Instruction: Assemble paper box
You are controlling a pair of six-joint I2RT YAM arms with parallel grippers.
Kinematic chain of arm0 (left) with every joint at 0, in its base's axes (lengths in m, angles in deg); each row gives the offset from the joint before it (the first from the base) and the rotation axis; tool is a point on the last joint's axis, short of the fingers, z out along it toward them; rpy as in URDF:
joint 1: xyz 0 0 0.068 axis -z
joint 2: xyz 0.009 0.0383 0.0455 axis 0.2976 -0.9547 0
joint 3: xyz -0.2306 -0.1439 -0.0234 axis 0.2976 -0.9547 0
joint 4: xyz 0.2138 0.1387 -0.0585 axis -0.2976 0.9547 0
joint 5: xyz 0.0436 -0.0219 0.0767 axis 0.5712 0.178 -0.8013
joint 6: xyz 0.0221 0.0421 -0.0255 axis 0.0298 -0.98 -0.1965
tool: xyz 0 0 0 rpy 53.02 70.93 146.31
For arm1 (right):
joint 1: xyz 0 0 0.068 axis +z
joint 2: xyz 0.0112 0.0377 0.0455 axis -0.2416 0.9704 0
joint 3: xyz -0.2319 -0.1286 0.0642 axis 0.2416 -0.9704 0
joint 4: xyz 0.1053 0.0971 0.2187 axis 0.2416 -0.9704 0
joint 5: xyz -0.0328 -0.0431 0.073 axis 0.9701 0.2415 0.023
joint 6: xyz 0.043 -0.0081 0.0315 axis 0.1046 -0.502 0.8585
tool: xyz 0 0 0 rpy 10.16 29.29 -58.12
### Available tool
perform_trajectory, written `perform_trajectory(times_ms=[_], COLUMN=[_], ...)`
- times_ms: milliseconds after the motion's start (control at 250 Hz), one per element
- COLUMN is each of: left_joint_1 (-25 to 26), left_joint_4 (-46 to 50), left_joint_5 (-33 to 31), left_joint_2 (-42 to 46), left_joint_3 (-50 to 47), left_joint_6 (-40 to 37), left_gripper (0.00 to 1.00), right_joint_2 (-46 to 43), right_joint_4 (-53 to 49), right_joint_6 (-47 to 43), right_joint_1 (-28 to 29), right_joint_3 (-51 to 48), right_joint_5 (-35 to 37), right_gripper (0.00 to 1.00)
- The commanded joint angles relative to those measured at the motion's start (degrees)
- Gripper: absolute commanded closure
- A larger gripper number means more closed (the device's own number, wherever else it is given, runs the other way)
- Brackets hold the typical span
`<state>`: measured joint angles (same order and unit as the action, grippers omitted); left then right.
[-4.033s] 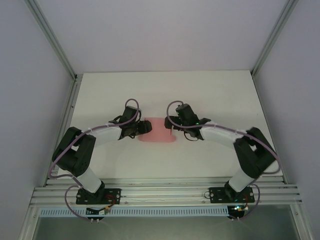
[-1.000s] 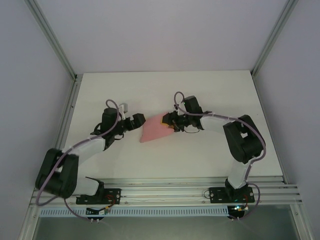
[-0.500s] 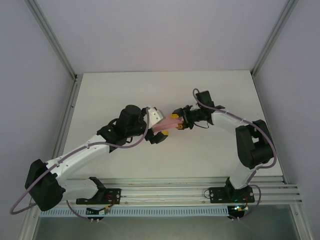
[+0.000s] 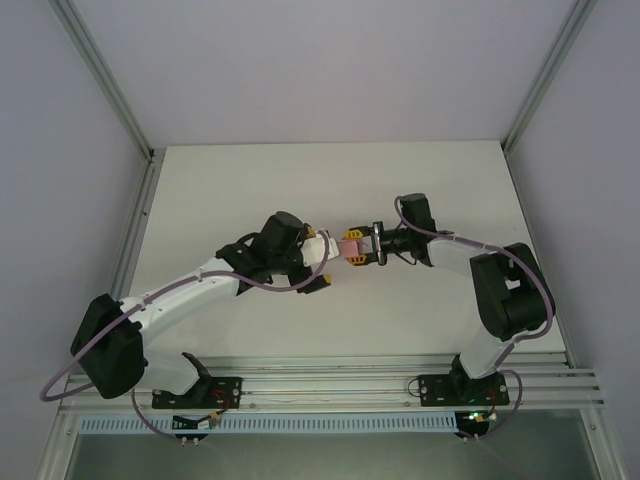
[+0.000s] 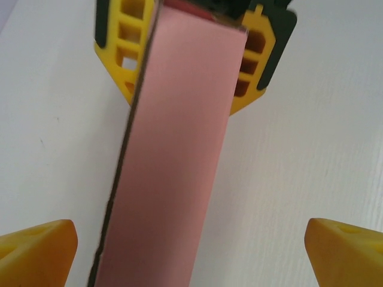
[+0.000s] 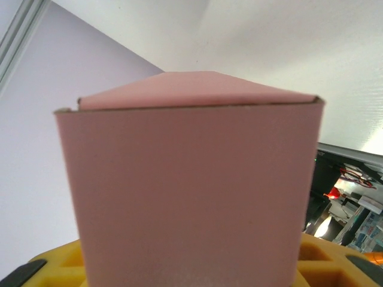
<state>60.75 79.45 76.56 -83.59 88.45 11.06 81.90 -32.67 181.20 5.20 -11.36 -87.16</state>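
Pink paper box (image 4: pixel 349 243) sat mid-frame in top view over the tabletop (image 4: pixel 250 190), one end clamped btwn R jaws, part-closed on it. L jaws gaped wide, holding nothing, tips either side of box's other end.

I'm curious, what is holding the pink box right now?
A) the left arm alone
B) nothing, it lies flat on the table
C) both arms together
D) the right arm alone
D: in the left wrist view the right arm's fingers clamp the far end of the pink box, while the left arm's fingers are spread wide on either side of it with a gap showing.
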Motion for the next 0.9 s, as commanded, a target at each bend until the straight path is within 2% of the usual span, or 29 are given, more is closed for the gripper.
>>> perform_trajectory(times_ms=[0, 132, 288, 491, 515, 535, 635, 671, 747, 835, 894], left_joint_1=[0.7, 1.7, 1.9, 1.9, 1.9, 1.9, 1.9, 1.9, 1.9, 1.8, 1.6], left_joint_4=[0.9, -0.7, -2.6, -5.1, -5.3, -5.3, -4.7, -4.4, -4.4, -2.7, -1.3], left_joint_5=[-2.2, -2.5, -5.8, -7.9, -7.6, -7.4, -7.1, -7.0, -7.8, -8.0, -7.3], left_joint_2=[-1.3, -2.1, -2.4, -1.6, -1.5, -1.3, -0.9, -0.8, -1.1, -2.1, -3.2], left_joint_3=[2.7, 3.6, 3.3, 2.0, 1.9, 1.8, 1.6, 1.4, 0.4, 0.5, 1.1], left_joint_6=[-1.8, -1.2, -1.4, -1.4, -1.5, -1.5, -1.8, -2.2, -3.5, -3.3, -2.9], left_gripper=[0.03, 0.11, 0.42, 0.53, 0.53, 0.54, 0.57, 0.57, 0.58, 0.58, 0.58], right_joint_2=[-3.0, -3.9, -4.8, -6.9, -7.0, -7.3, -9.0, -9.9, -12.3, -15.4, -18.8], right_joint_4=[-3.2, -2.3, -1.0, -2.4, -3.6, -5.1, -16.7, -23.4, -40.9, -56.5, -58.7], right_joint_6=[-1.2, -0.3, 1.3, 0.2, -0.9, -2.2, -13.3, -19.2, -34.9, -49.8, -54.9], right_joint_1=[0.2, 0.2, 0.2, 0.2, 0.2, 0.1, -1.5, -2.8, -5.6, -6.0, -6.1], right_joint_3=[1.6, 0.9, 0.6, 0.8, 1.1, 1.5, 4.0, 5.5, 11.2, 18.9, 19.7], right_joint_5=[-2.7, -2.7, -2.6, -2.0, -1.9, -1.6, 1.6, 4.4, 15.9, 38.7, 50.4], right_gripper=[0.57, 0.56, 0.54, 0.47, 0.45, 0.39, 0.31, 0.24, 0.01, 0.0, 0.0])
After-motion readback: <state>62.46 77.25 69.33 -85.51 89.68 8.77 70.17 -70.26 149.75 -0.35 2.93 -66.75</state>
